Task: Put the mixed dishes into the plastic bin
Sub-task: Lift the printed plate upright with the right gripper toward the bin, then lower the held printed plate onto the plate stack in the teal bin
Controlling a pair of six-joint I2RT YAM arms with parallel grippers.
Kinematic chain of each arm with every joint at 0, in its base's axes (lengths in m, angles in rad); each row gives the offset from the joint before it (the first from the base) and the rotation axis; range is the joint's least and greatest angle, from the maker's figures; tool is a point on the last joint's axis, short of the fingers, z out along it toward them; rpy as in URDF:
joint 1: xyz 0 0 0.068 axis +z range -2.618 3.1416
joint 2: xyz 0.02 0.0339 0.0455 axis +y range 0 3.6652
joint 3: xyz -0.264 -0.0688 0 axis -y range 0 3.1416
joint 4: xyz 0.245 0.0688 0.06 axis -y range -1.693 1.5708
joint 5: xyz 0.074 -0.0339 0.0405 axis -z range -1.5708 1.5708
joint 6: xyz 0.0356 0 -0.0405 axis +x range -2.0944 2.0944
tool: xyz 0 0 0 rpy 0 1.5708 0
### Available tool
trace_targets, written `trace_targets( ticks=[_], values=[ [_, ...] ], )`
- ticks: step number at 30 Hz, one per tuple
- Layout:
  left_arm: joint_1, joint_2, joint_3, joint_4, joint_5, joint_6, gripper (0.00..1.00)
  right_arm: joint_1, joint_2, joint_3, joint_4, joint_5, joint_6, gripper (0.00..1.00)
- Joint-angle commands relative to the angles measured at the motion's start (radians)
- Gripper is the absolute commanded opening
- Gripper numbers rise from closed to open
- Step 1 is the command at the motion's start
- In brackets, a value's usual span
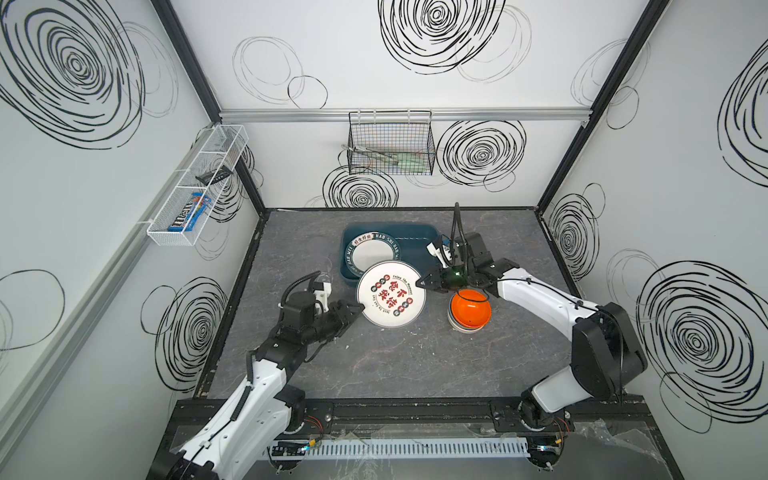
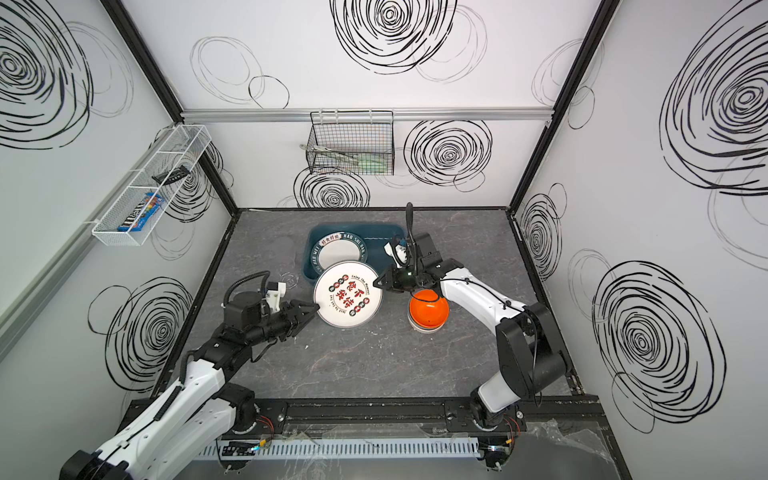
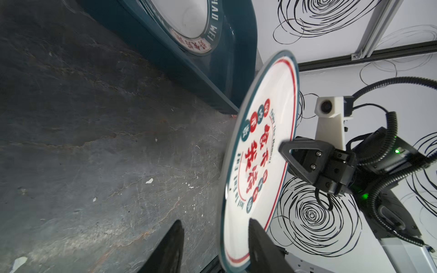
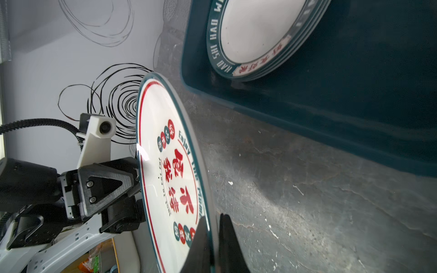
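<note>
Checking grips, I find the right end effector [image 1: 420, 284] pinching the red-lettered plate [image 1: 390, 294] by its rim, the left end effector [image 1: 360, 309] spread around the opposite edge. It hangs above the tabletop [image 1: 374, 365] at the near rim of the teal bin [image 1: 390, 225]; a stack of green-rimmed plates [image 1: 371, 254] lies inside.

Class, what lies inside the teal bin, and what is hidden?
A stack of green-rimmed lettered plates lies in the teal bin, toward its left. The held character plate covers the stack's near edge; the right arm hides the bin's right end.
</note>
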Motion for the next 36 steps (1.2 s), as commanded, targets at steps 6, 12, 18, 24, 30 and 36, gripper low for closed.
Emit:
trace_targets(
  ticks=[6,12,18,24,30,36],
  values=[
    [0.026,-0.063,0.015,-0.027,-0.016,0.035,0.80,-0.056,0.083,0.163,-0.008,0.041,0.025,0.00],
    [0.043,-0.100,-0.008,-0.055,-0.015,0.041,0.87,-0.074,0.190,0.291,-0.047,0.094,0.057,0.00],
    [0.057,-0.127,-0.017,-0.082,-0.012,0.053,0.89,-0.077,0.289,0.385,-0.048,0.123,0.100,0.00],
    [0.067,-0.148,-0.032,-0.099,-0.010,0.056,0.90,-0.073,0.386,0.490,-0.063,0.169,0.128,0.00],
    [0.072,-0.159,-0.046,-0.104,-0.006,0.049,0.91,-0.059,0.492,0.605,-0.101,0.210,0.141,0.00],
    [0.078,-0.164,-0.051,-0.112,-0.009,0.048,0.91,-0.037,0.593,0.731,-0.153,0.248,0.141,0.00]
  ],
)
